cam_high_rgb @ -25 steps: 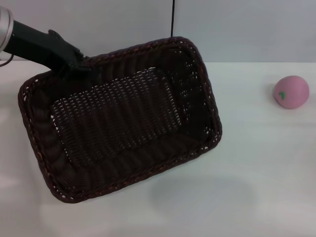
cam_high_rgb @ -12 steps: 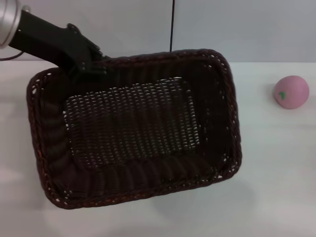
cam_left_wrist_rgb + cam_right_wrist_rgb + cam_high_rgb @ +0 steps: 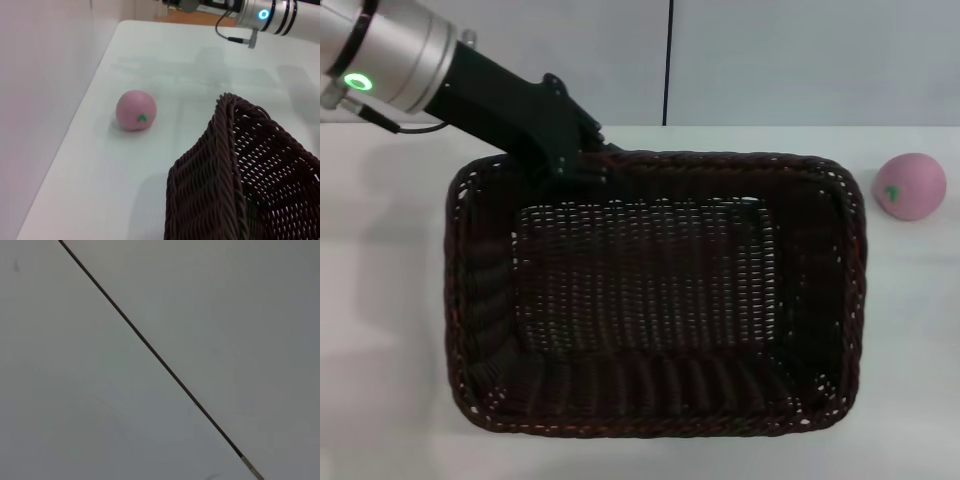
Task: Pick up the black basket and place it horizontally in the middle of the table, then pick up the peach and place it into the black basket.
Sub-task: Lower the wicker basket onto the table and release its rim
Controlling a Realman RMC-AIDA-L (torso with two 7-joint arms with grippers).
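Head view: black basket (image 3: 655, 300), long side across, roughly mid table (image 3: 910, 330). Looks level; can't tell if it's set down or lifted. Left gripper (image 3: 582, 166) at the far rim nr its left corner, appears clamped on the braid; fingers hidden by wicker, so that's a judgement. Left arm comes in from upper left, slanting down to the rim. Peach (image 3: 911, 186) on the table, right of basket, just beside its far right corner, not touching.

Left wrist view: basket corner close up, peach (image 3: 136, 110) beyond it on the white top.

Right wrist view: blank wall w/ a dark line; right gripper not seen.

Progress: basket step nearly done, release pending. Peach step not started.
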